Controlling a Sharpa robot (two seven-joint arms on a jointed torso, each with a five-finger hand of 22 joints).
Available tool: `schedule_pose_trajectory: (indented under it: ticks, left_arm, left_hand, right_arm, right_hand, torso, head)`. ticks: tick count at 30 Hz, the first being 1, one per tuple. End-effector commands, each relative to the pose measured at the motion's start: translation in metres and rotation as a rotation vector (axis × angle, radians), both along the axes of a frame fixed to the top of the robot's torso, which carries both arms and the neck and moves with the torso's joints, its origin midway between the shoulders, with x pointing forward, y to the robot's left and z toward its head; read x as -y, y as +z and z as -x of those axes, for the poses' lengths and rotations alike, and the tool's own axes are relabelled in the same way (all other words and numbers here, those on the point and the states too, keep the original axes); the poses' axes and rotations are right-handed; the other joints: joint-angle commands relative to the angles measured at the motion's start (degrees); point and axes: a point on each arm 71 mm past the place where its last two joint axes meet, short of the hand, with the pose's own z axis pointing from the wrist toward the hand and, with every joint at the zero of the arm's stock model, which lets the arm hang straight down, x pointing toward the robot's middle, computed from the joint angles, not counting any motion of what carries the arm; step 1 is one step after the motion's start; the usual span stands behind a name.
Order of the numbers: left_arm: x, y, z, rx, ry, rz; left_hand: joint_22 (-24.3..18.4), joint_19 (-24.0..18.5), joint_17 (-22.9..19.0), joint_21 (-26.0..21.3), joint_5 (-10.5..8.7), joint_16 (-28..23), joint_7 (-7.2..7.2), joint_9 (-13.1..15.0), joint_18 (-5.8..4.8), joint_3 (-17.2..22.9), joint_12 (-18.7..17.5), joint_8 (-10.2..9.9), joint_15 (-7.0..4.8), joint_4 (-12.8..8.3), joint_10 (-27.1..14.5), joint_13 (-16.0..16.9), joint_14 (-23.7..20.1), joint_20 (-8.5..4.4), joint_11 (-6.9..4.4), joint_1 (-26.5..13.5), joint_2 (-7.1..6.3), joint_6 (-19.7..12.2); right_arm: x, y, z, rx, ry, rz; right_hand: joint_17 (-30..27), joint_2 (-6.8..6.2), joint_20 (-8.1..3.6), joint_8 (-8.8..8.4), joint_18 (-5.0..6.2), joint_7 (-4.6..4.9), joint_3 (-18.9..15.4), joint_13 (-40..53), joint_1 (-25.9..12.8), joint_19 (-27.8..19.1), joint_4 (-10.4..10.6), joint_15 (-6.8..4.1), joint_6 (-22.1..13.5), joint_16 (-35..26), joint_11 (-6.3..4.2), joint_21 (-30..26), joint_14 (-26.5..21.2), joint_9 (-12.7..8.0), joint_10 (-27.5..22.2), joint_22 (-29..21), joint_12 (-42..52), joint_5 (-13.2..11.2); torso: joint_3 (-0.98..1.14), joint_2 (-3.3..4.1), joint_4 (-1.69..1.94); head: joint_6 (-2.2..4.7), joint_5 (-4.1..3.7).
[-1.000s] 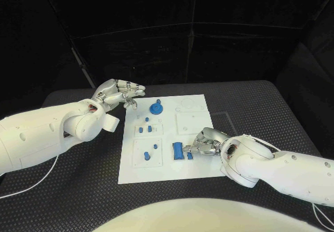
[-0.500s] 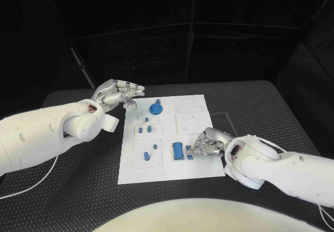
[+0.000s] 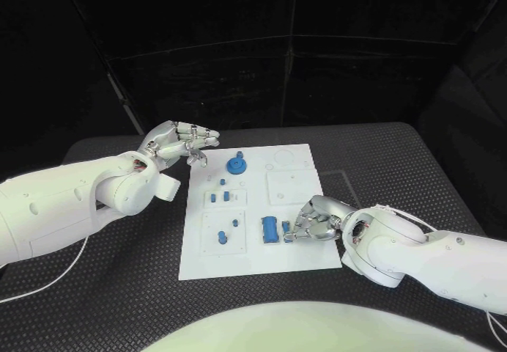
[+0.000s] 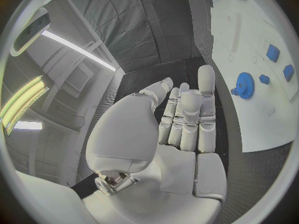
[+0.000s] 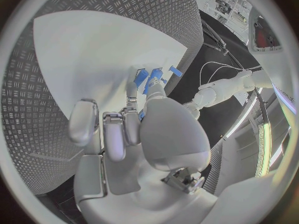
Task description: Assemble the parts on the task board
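Right hand (image 3: 313,221) has its fingers curled down onto the blue parts (image 3: 272,229) at the near-right of the task board (image 3: 300,253); whether it grips them is unclear. Left hand (image 3: 182,141) hovers off the board's far-left corner, fingers curled together, holding nothing.

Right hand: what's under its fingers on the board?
The right hand sits over the task board with fingertips at a rectangular blue part and a smaller blue piece. Whether it grips either is hidden by the fingers.

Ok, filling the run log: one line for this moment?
left robot hand: idle, fingers curled | right robot hand: at blue part | task board: unfinished
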Motion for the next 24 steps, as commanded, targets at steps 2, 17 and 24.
schedule_pose_trajectory:
  ticks: [2,17,24]
  left_arm:
    - [0.0011,0.0012,0.0000,0.001,-0.008,0.011]
    - [0.0011,0.0013,0.0001,0.002,-0.008,0.011]
    - [0.0004,0.0013,0.0001,0.001,-0.007,0.010]
  left_hand:
    - [-0.1,-0.1,-0.1,-0.2,-0.13,-0.2,0.18,0.0,0.77,-0.1,0.2,0.2,0.05,0.3,-0.4,0.1,-0.3,0.28,0.09,0.0,0.44,-0.4]
    - [-0.1,-0.1,-0.1,-0.2,-0.13,-0.2,0.18,0.0,0.77,-0.1,0.2,0.2,0.05,0.3,-0.4,0.1,-0.3,0.28,0.09,0.0,0.44,-0.4]
    - [-0.1,-0.1,-0.1,-0.2,-0.13,-0.2,0.18,0.0,0.77,-0.1,0.2,0.2,0.05,0.3,-0.4,0.1,-0.3,0.28,0.09,0.0,0.44,-0.4]
  right_arm:
    - [-0.0032,-0.0007,0.0002,-0.001,0.038,0.014]
    - [-0.0009,-0.0069,-0.0089,0.030,0.035,0.052]
    - [-0.0034,-0.0049,-0.0081,0.041,0.044,0.026]
  right_hand:
    - [12.3,0.35,0.04,0.30,-1.06,0.10,0.1,5.2,1.1,0.1,-0.4,-0.11,0.0,0.0,0.17,0.0,5.3,0.1,0.5,0.0,-0.4,0.3]
    - [12.4,1.19,-0.07,0.41,-1.09,-0.12,0.4,5.3,2.9,0.2,-1.4,-0.24,0.2,0.1,-0.02,0.1,5.4,0.1,0.6,0.3,-0.3,0.3]
    - [12.3,1.02,-0.09,0.40,-1.09,0.03,-0.2,5.3,2.1,0.1,-1.0,-0.22,0.2,0.0,0.07,0.1,5.3,0.1,0.6,0.2,-0.4,0.0]
  torso:
    - [-0.01,0.08,-0.02]
    - [0.01,0.03,0.02]
    - [0.04,-0.03,-0.13]
  head:
    - [-0.04,0.12]
    - [-0.40,0.30]
    - [-0.22,0.29]
